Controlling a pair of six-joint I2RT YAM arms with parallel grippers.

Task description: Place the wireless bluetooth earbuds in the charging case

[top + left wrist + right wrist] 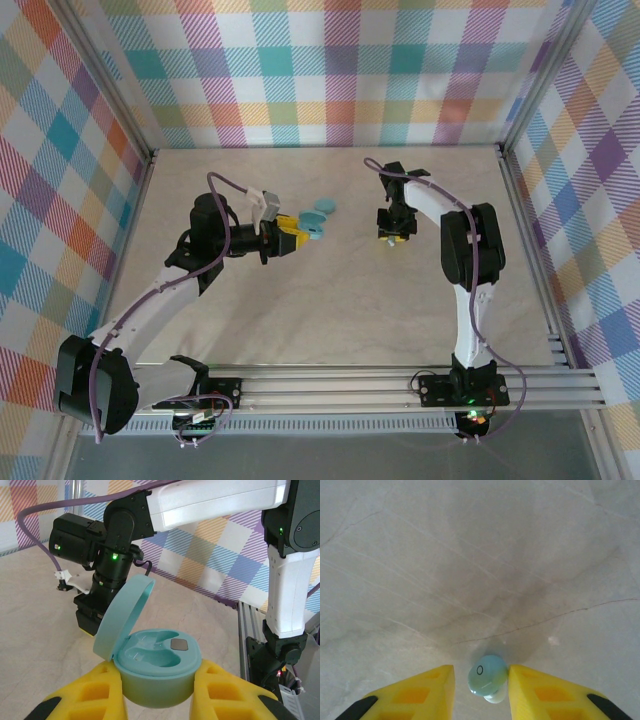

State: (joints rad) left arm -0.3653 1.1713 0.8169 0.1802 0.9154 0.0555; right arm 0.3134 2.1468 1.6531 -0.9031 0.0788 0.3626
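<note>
And the left claw is clenched on the charging case, open and facing up to receive, while the right claw is closing around one earbud on the counter, well apart, seemingly for the carry across.

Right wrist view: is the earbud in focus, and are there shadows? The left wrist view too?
Right wrist view: earbud sharp, a broad soft shadow on the table beyond it. Left wrist view: open charging case sharp, light even, no harsh glare.
</note>
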